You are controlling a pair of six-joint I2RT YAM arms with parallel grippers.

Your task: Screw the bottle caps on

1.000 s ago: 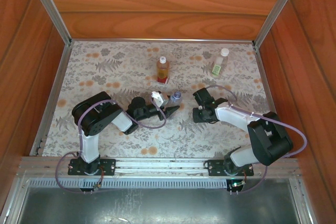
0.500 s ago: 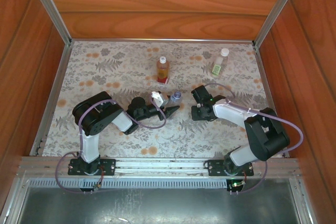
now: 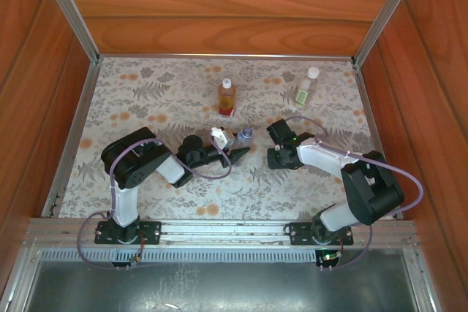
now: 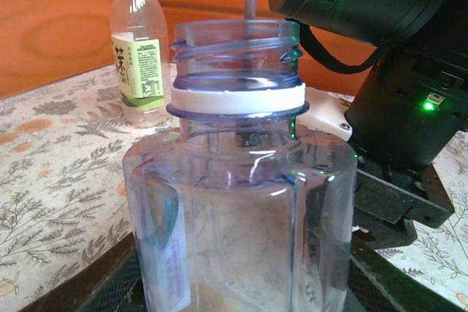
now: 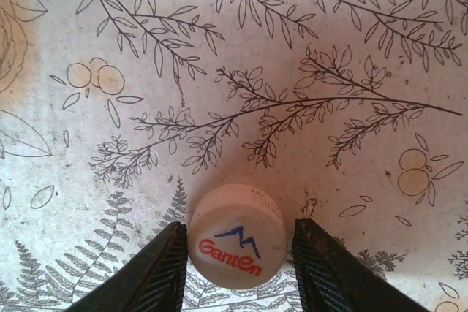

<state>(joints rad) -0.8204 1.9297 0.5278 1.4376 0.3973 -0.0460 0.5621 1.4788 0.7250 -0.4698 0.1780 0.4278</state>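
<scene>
From above, the left end effector [image 3: 238, 153] pinches a small bluish clear plastic bottle [image 3: 246, 135] mid-table. Its wrist view shows that bottle's open threaded neck – uncapped. The right end effector [image 5: 235, 253] has its fingers open around a round white plastic cap [image 5: 236, 237] printed red and blue

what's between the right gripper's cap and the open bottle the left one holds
Nothing visible. The white cap sits between the right gripper fingers, and the uncapped bluish bottle in the left gripper stands just to its left, with bare patterned table between them.
</scene>
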